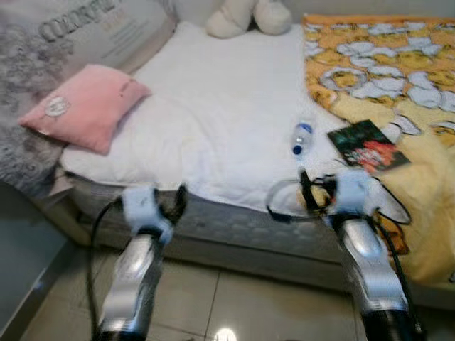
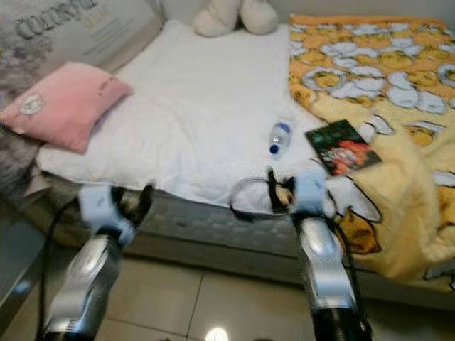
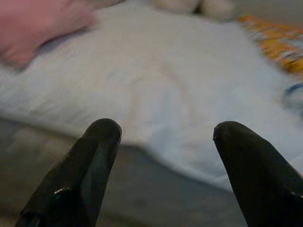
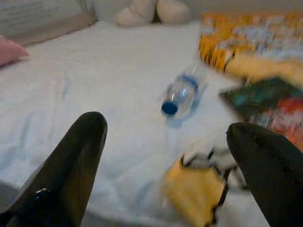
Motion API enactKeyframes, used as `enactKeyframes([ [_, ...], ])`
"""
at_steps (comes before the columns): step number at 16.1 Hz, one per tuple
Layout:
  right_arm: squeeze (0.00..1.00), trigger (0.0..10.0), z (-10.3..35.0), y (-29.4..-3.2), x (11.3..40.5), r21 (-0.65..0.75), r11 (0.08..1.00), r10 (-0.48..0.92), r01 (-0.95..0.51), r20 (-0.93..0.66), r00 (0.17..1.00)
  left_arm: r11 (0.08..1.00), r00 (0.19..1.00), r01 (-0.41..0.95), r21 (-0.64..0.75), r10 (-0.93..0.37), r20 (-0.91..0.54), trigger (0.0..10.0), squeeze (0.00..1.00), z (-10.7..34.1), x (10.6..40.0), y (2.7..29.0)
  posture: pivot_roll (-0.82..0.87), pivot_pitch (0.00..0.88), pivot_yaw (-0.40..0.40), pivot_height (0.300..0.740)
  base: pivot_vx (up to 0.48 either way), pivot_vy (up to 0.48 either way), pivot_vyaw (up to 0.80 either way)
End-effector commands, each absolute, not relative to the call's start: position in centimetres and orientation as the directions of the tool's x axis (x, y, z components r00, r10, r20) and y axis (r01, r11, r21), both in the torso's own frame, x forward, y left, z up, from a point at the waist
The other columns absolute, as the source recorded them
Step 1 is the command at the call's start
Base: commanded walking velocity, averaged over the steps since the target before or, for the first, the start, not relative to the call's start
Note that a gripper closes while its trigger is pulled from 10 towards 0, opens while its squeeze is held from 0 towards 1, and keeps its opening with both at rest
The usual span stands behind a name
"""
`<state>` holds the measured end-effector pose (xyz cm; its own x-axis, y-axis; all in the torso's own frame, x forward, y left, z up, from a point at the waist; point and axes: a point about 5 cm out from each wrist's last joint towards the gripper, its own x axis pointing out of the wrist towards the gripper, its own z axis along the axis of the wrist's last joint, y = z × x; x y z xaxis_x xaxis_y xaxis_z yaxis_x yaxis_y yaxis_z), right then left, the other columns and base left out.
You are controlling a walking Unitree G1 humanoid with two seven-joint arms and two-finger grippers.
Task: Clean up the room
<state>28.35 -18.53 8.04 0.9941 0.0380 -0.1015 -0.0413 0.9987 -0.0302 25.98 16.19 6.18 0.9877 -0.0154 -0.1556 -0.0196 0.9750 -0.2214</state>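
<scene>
We are facing the bed (image 1: 213, 114) with both arms raised at its near edge. Our right gripper (image 4: 165, 156) is hovering with its jaws wide apart and empty, aimed at the plastic water bottle (image 1: 301, 137), which is lying on the white sheet beside the yellow blanket (image 1: 384, 64) and a dark booklet (image 1: 367, 145). Our left gripper (image 3: 163, 156) is likewise standing open and empty, near the pink pillow (image 1: 85, 105). A plush toy (image 1: 249, 15) is sitting at the bed's far end.
</scene>
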Motion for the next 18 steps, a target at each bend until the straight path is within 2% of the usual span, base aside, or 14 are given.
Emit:
enactKeyframes([
  [1, 0.00, 10.0, 7.5, -18.6, 28.0, 0.009, 0.999, 0.049, -0.049, -0.120, 0.991, 0.976, 0.991, -0.020, -0.219, -0.010, -0.133, 10.0, 0.00, 6.9, 25.7, 16.5, -0.20, 0.000, 0.103, 0.740, 0.000, 0.000, 0.00],
  [4, 0.00, 10.0, 6.6, -18.7, 26.7, -0.042, 0.993, 0.100, -0.108, -0.149, 0.984, 0.975, 0.981, 0.080, -0.206, -0.114, -0.157, 10.0, 0.00, 6.5, 21.6, 15.5, -0.20, 0.000, 0.104, 0.740, 0.000, 0.000, 0.00],
  [5, 0.00, 10.0, 6.7, -18.9, 26.4, -0.056, 0.992, 0.107, -0.116, -0.150, 0.983, 0.980, 0.980, 0.101, -0.172, -0.128, -0.153, 10.0, 0.00, 6.5, 21.3, 15.5, -0.20, 0.000, 0.103, 0.740, 0.000, 0.000, 0.00],
  [7, 0.00, 10.0, 7.1, -19.0, 26.3, -0.065, 0.988, 0.128, -0.138, -0.139, 0.982, 0.987, 0.985, 0.129, -0.099, -0.139, -0.103, 10.0, 0.00, 7.1, 22.3, 16.1, -0.19, 0.000, 0.087, 0.740, 0.000, 0.000, 0.00],
  [12, 0.00, 10.0, 7.7, -18.6, 26.7, -0.100, 0.984, 0.136, -0.147, -0.113, 0.984, 0.981, 0.979, 0.190, -0.039, -0.192, -0.072, 10.0, 0.00, 8.0, 23.6, 16.0, -0.21, 0.000, 0.105, 0.740, 0.000, 0.062, 0.72],
  [14, 0.00, 10.0, 7.6, -18.4, 26.7, -0.092, 0.986, 0.131, -0.141, -0.109, 0.985, 0.973, 0.972, 0.225, -0.046, -0.227, -0.067, 10.0, 0.00, 8.2, 24.3, 15.6, -0.21, 0.000, 0.110, 0.740, 0.000, 0.437, 0.67],
  [18, 0.00, 10.0, 8.0, -18.0, 27.3, -0.109, 0.985, 0.122, -0.131, -0.092, 0.988, 0.966, 0.965, 0.256, -0.038, -0.258, -0.052, 10.0, 0.00, 8.6, 24.8, 15.2, -0.21, 0.000, 0.119, 0.740, 0.000, 0.480, -0.17],
])
